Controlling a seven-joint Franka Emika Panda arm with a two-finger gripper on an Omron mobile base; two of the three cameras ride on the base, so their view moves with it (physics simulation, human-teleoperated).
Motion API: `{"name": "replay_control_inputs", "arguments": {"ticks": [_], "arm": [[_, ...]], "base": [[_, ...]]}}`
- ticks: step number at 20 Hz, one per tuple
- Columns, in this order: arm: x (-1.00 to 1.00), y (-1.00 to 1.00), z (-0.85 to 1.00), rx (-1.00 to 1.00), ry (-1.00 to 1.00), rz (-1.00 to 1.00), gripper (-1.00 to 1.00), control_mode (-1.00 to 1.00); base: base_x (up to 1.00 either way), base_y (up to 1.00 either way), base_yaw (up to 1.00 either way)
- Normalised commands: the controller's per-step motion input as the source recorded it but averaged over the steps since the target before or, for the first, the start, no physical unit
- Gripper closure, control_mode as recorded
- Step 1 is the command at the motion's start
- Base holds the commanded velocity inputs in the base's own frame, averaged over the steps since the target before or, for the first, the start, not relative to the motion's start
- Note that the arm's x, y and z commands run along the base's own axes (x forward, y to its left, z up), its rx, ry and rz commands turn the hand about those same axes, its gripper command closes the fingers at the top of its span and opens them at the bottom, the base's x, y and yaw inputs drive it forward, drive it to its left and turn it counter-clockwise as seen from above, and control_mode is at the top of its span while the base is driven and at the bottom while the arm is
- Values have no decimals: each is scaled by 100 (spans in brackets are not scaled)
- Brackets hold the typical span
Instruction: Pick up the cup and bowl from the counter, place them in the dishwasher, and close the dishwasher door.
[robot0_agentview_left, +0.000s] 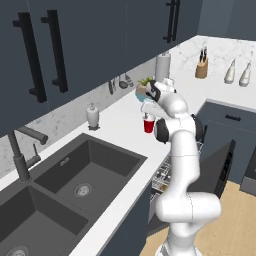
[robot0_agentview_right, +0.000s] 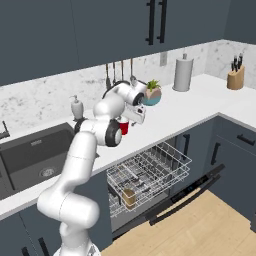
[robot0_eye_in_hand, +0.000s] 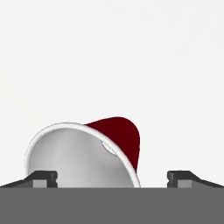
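Observation:
The small red cup (robot0_agentview_left: 149, 124) (robot0_agentview_right: 124, 126) stands upright on the white counter (robot0_agentview_left: 117, 125) (robot0_agentview_right: 190, 102), just right of the sink. My gripper (robot0_agentview_left: 148, 112) (robot0_agentview_right: 134, 118) (robot0_eye_in_hand: 111, 178) hangs straight above it, open, with nothing between its fingers. In the hand view the cup (robot0_eye_in_hand: 124, 135) shows its white inside and sits left of centre between the fingertips (robot0_eye_in_hand: 43, 178). The dishwasher (robot0_agentview_right: 150, 170) below the counter is open: its wire rack (robot0_agentview_left: 162, 177) is pulled out and the dishwasher door (robot0_agentview_right: 187, 192) (robot0_agentview_left: 220, 167) is folded down. The bowl is already in the rack.
A teal plant pot (robot0_agentview_left: 142, 91) (robot0_agentview_right: 151, 95) stands right behind the hand. A paper towel roll (robot0_agentview_right: 183, 73), knife block (robot0_agentview_right: 235, 77) and soap dispenser (robot0_agentview_right: 76, 107) line the back wall. The dark double sink (robot0_agentview_left: 75, 180) lies left. The tan bowl (robot0_agentview_right: 129, 197) sits in the rack.

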Motion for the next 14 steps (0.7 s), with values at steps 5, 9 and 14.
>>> {"name": "replay_control_inputs", "arguments": {"ticks": [5, 9, 14], "arm": [[-1, 0, -32, 0, 8, 0, -100, -100], [0, 0, -39, 0, 6, 0, 100, -100], [-1, 0, -15, 0, 3, 0, 100, -100]], "base": [[0, 0, 0], [0, 0, 0], [0, 0, 0]]}}
